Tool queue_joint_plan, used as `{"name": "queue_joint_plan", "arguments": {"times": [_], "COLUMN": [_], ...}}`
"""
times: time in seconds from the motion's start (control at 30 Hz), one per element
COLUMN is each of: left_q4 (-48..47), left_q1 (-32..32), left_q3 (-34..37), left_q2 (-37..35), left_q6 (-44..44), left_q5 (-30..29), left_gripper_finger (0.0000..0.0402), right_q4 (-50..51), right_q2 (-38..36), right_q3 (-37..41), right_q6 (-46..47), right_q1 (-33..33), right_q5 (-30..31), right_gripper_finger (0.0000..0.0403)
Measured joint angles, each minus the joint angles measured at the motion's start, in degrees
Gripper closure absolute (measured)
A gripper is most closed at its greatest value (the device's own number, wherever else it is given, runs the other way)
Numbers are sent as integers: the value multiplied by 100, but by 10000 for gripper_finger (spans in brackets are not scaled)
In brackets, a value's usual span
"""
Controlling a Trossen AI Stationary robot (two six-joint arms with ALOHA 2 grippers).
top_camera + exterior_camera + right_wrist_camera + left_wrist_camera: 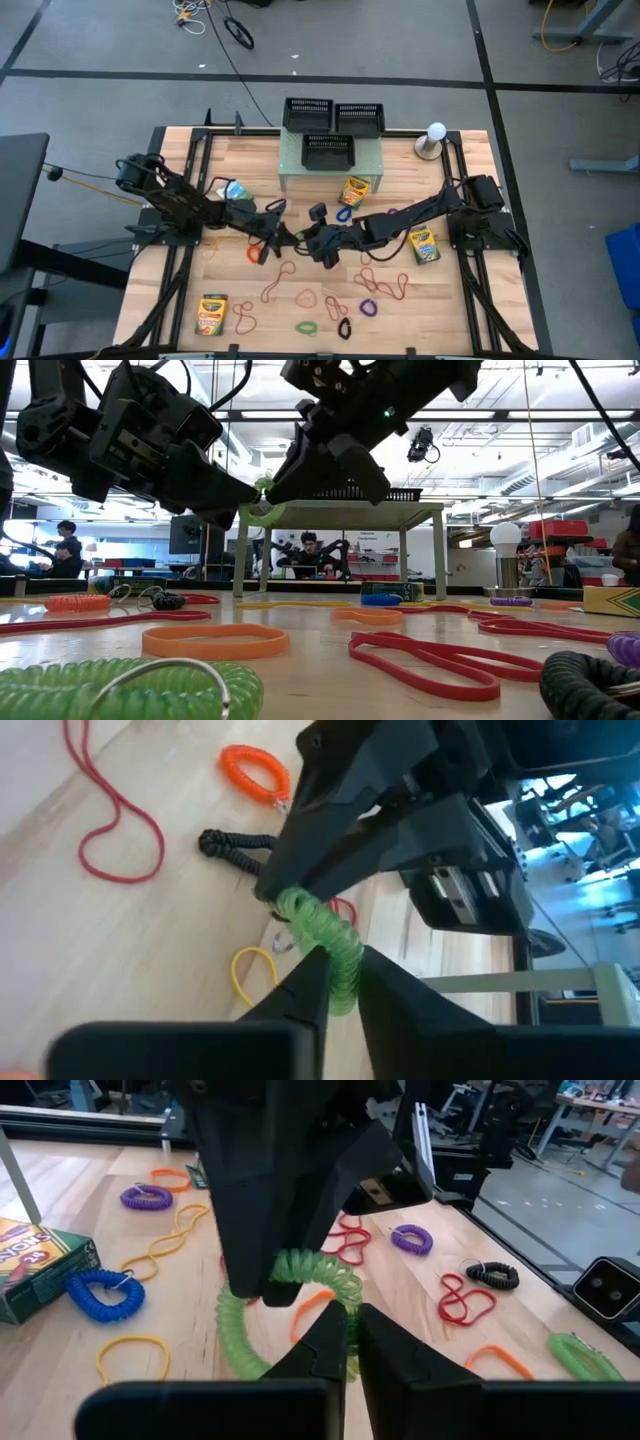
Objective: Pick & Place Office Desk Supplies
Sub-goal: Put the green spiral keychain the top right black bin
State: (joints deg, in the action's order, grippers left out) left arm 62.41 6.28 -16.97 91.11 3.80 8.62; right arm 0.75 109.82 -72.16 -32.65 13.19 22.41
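Both hands point(300, 238) (meeting mid-table) on green coil point(300, 1275)

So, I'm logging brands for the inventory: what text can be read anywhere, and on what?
Crayon box, left wrist view: large letters cut off by the frame, not legible as a word.
Crayon boxes, high view: print too small to read.
Nothing else legible.

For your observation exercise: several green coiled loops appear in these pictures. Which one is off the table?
The green coil gripped between both grippers' fingers, left and right, mid-table. The other green coil lies flat on the wood near the front edge.
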Motion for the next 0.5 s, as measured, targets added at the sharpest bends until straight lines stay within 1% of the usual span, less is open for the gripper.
{"name": "queue_joint_plan", "arguments": {"times": [0.07, 0.1, 0.17, 0.23, 0.33, 0.5], "left_q4": [-4, -10, -39, -79, -352, -1351], "left_q1": [-37, -51, -78, -120, -200, -341], "left_q3": [0, 0, 17, 22, 20, 26], "left_q2": [0, -1, -77, -240, -658, -1654], "left_q6": [92, 166, 258, 294, 303, 199], "left_q5": [7, -21, -69, -80, -103, -124], "left_gripper_finger": [374, 368, 353, 334, 305, 268], "right_q4": [-2, -6, 14, 56, 313, 973], "right_q2": [0, 0, 0, -6, -119, -574], "right_q3": [0, 0, 0, 0, 0, 4], "right_q6": [73, 99, 202, 384, 771, 1345], "right_q1": [7, 7, 6, 0, 8, 42], "right_q5": [-2, 0, 0, 2, -66, -25], "right_gripper_finger": [386, 390, 390, 381, 372, 385]}}
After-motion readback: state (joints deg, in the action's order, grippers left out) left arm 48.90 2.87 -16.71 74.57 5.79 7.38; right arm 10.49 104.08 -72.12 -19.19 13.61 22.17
